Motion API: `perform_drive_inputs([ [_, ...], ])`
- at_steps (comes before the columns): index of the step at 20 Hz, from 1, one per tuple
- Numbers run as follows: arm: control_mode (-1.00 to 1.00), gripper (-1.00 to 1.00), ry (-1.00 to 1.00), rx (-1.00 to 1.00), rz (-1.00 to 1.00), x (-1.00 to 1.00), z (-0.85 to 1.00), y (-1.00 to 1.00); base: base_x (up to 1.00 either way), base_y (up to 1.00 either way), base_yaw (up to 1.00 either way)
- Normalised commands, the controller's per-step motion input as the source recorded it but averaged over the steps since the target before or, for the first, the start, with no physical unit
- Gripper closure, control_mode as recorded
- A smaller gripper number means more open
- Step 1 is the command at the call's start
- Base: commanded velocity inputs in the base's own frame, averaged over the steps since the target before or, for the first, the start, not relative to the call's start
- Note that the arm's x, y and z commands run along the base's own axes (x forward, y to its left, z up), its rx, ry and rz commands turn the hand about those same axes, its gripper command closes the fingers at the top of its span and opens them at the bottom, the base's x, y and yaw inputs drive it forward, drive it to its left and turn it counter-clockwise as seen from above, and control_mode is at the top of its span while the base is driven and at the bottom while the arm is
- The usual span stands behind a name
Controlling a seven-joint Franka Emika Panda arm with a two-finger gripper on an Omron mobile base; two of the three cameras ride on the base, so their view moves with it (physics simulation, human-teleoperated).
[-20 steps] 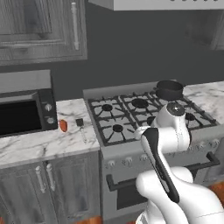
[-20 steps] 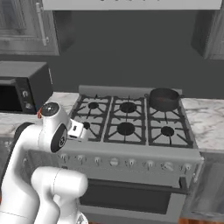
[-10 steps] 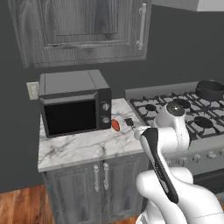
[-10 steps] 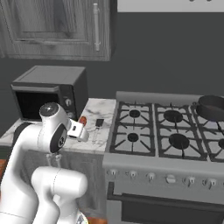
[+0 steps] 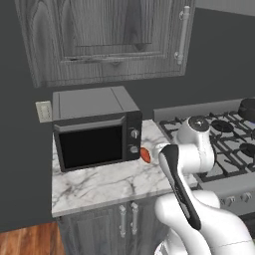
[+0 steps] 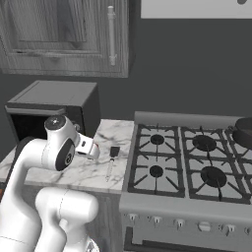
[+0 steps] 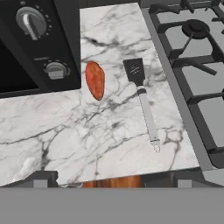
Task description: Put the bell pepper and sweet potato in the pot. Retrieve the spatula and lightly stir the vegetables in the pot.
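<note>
Since half a second ago the base has driven left, so the microwave [image 5: 94, 129] now sits mid-view. On the marble counter [image 7: 109, 144] lie the sweet potato [image 7: 95, 80] by the microwave and the spatula [image 7: 141, 100] beside the stove [image 6: 197, 162]; the pot [image 6: 244, 131] stands on a far burner. No writing is legible, and I cannot tell how the jaws stand

Marble counter [image 7: 100, 131]: sweet potato [image 7: 95, 80], spatula [image 7: 142, 97], microwave [image 5: 94, 127].

Sweet potato [image 7: 95, 80] beside spatula [image 7: 142, 98]
</note>
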Motion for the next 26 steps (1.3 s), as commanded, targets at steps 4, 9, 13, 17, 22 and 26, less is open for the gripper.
perform_drive_inputs([
  [4, 1.0, -1.0, 0.0, 0.0, 0.0, 0.0, 0.0, 0.0, 0.0, 0.0, 0.0],
  [9, 1.0, -1.0, 0.0, 0.0, 0.0, 0.0, 0.0, 0.0, 0.0, 0.0, 0.0],
  [13, -1.0, -1.0, 0.01, 0.0, 0.0, 0.0, 0.03, -0.08, 0.0, -0.01, 0.0],
  [17, -1.0, -1.0, 0.03, 0.0, 0.0, 0.0, 0.19, -0.2, 0.0, 0.0, 0.0],
  [22, -1.0, -1.0, 0.01, 0.0, 0.1, 0.31, 0.16, -0.03, 0.0, 0.0, 0.0],
  [26, -1.0, -1.0, 0.17, 0.0, 0.31, 0.99, 0.01, 0.35, 0.0, 0.0, 0.0],
])
